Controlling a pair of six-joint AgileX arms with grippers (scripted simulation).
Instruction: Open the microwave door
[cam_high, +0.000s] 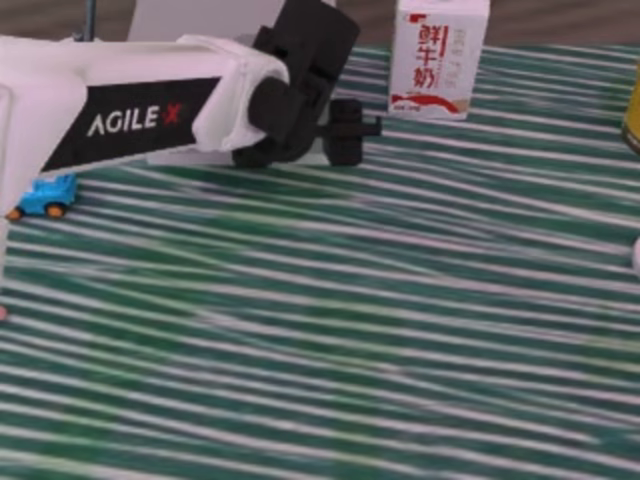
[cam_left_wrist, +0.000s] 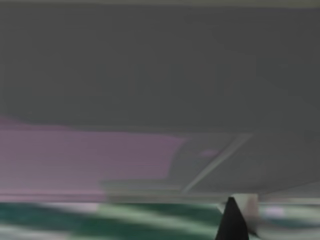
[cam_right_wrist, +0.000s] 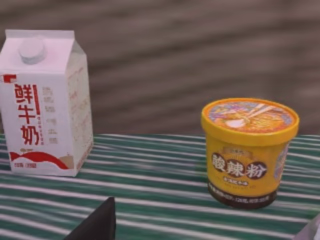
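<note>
Left arm (cam_high: 130, 105) stretched across table's (cam_high: 350, 330) far left, gripper (cam_high: 345, 128) at microwave (cam_high: 195, 20) front beside milk carton (cam_high: 438, 55), finger spread and hold not discernible; microwave surface (cam_left_wrist: 85, 160) close in wrist view; right arm unseen.

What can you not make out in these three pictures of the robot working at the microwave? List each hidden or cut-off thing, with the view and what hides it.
- Microwave, top view: mostly covered by the left arm and cut by the top edge.
- Microwave door, left wrist view: too close; its angle and handle are unclear.
- Left gripper: whether it holds anything cannot be told.
- Right gripper: only dark corners in the right wrist view.
- Yellow noodle cup: cut by the top view's right edge.
</note>
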